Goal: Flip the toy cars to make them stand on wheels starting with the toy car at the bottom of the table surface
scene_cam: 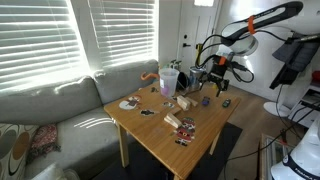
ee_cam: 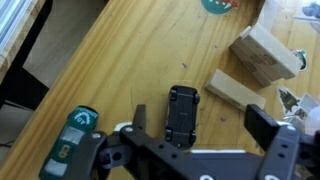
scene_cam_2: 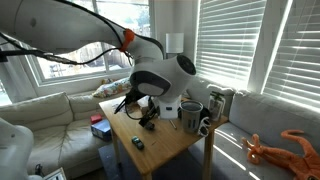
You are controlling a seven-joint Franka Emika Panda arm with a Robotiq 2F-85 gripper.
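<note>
The table (ee_cam: 120,50) was cluttered beyond the car (ee_cam: 182,112). Blocks (ee_cam: 236,88) stood by one side, a green thing (ee_cam: 72,140) by the other.

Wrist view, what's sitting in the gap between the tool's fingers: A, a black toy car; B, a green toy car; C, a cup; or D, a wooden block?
A: the black toy car shows in the gap of the open tool, touched by neither finger. The green toy car lies off to one side, and the wooden blocks are outside the gap.
</note>
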